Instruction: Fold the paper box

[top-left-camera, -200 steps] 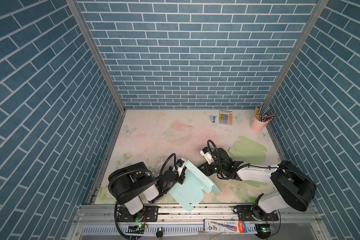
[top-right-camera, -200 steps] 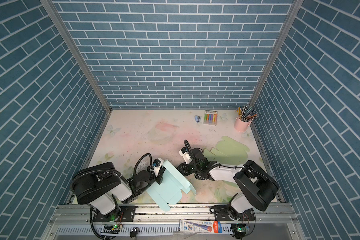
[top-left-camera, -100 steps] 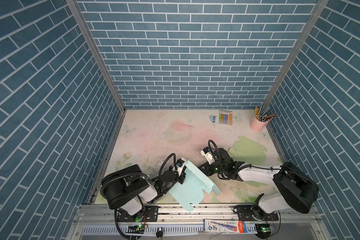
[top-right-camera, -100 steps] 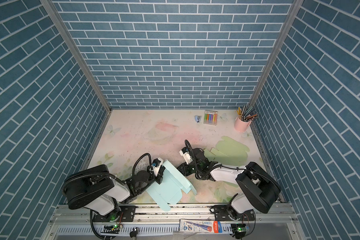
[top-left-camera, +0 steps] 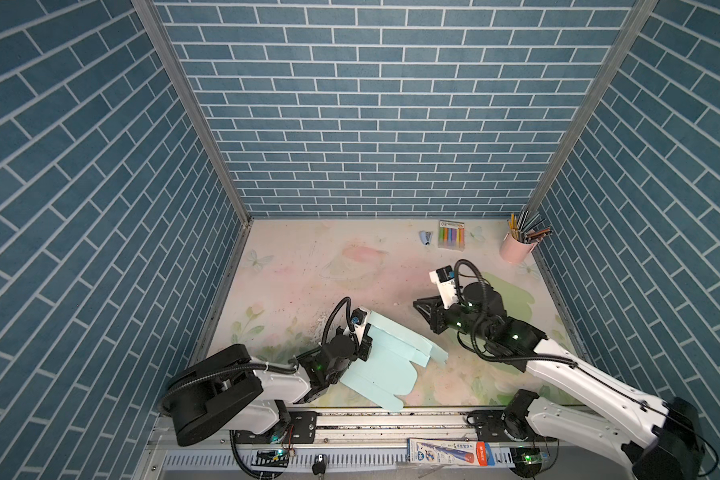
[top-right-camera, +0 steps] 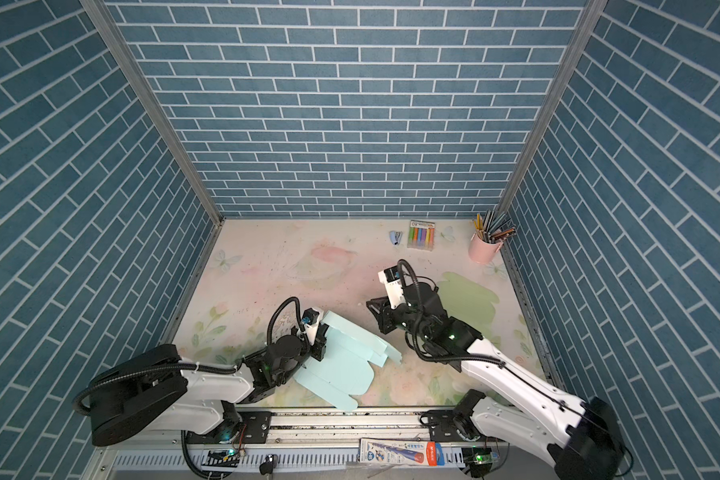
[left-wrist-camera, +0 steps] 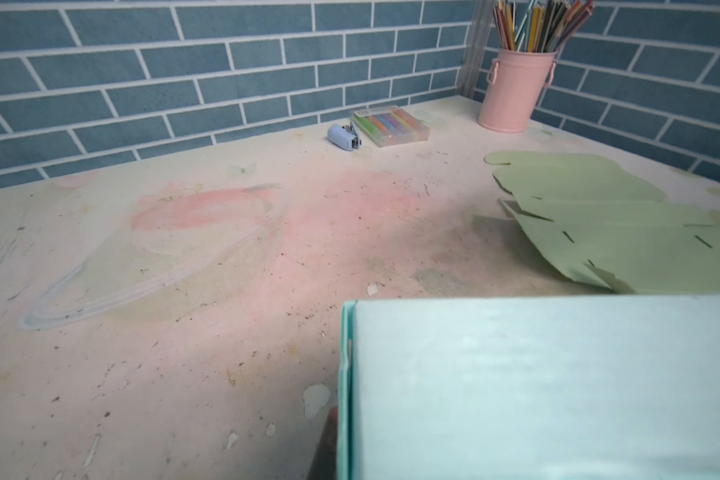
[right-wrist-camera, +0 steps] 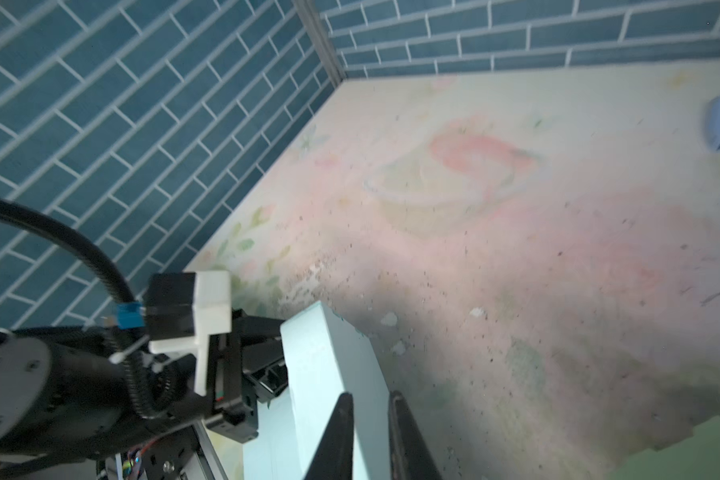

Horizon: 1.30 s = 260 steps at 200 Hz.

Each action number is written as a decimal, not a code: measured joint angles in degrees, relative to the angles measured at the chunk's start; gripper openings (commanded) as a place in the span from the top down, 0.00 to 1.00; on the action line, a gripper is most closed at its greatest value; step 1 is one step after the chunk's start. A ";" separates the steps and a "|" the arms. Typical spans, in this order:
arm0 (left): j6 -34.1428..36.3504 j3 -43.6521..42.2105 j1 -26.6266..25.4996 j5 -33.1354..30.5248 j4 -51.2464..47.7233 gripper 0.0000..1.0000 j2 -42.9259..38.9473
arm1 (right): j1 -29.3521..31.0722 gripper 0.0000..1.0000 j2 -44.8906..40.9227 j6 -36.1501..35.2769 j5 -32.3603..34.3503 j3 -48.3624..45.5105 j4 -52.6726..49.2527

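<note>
— At the front left of the table (top-left-camera: pixel 308 266), what did the left gripper (top-left-camera: pixel 364 348) hold?

— The paper box (top-left-camera: pixel 391 361), a pale blue die-cut sheet, partly folded. Its jaws were pressed onto the sheet's left edge. In the left wrist view one dark finger (left-wrist-camera: pixel 328 442) showed beside the folded edge; the other was hidden behind the card.

— How did the box lie?

— Tilted, with the gripped side raised. Its flaps spread toward the middle of the table and toward the front edge. Whether the lowest flap rested on the surface could not be told from these views; it probably did.

— And the right gripper (right-wrist-camera: pixel 371 401)?

— Its jaws stood nearly together, with a narrow gap between the two fingers (right-wrist-camera: pixel 337 436) and nothing in that gap. In both top views it hung to the right of the box, apart from it, and pointed toward it.

— What lay farther out?

— A flat green sheet (top-left-camera: pixel 512 291), partly under the right arm. By the back wall, a small blue stapler (top-left-camera: pixel 425 237) lay just beside a pack of coloured markers (top-left-camera: pixel 451 235). A pink cup (top-left-camera: pixel 515 253) of pencils stood in the back right corner.
</note>
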 measured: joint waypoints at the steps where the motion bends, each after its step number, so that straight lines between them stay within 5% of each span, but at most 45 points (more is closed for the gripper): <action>1: -0.13 0.09 0.00 -0.13 -0.31 1.00 -0.13 | 0.04 0.87 -0.28 -0.07 0.22 0.02 -0.11; 44: -6.10 2.32 -0.11 -5.51 -11.23 1.00 -5.20 | 5.27 1.00 -6.67 -1.95 5.38 -1.31 -3.28; 137: -11.43 5.40 0.31 -9.57 -25.46 1.00 -9.62 | 10.54 1.00 0.61 -2.38 15.72 -1.44 -7.69; 260: -12.46 5.14 1.05 -9.38 -28.30 1.00 -13.51 | 10.29 1.00 5.66 0.13 20.76 -1.90 -5.60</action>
